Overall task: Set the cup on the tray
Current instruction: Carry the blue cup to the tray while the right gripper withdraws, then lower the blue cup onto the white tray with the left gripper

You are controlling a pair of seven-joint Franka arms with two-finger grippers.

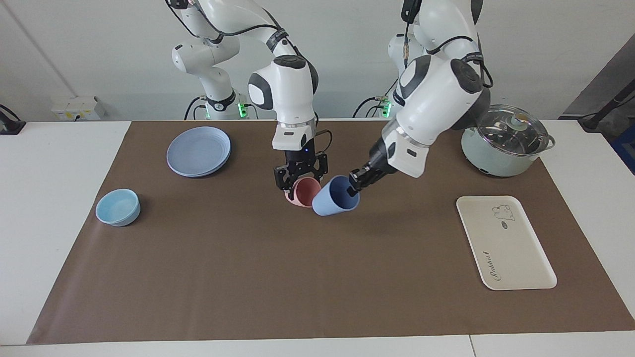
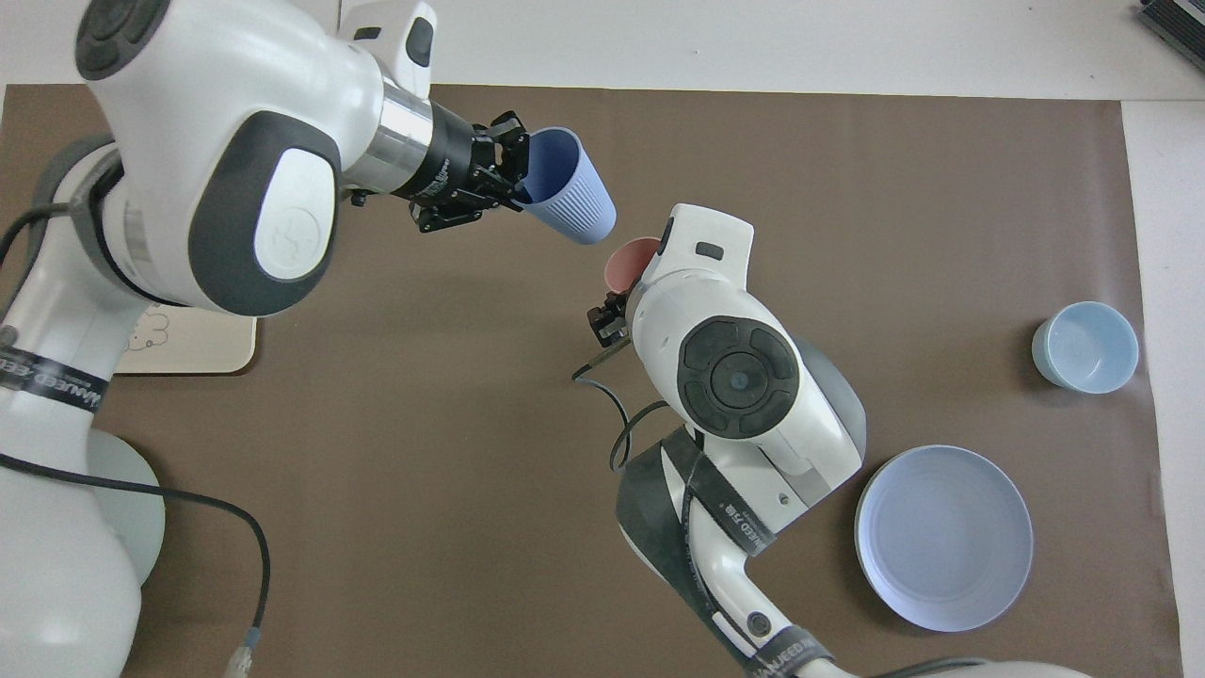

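The periwinkle-blue cup is tilted in the air over the middle of the brown mat, its mouth toward the left arm. My left gripper is shut on its rim; both also show in the overhead view, the gripper and the cup. The cream-white tray lies flat at the left arm's end of the table; my left arm hides most of the tray in the overhead view. My right gripper is shut on the pink tumbler right beside the cup.
A lidded pot stands near the left arm's base, nearer to the robots than the tray. Stacked blue plates and a light-blue bowl lie toward the right arm's end. The pink tumbler's rim shows overhead.
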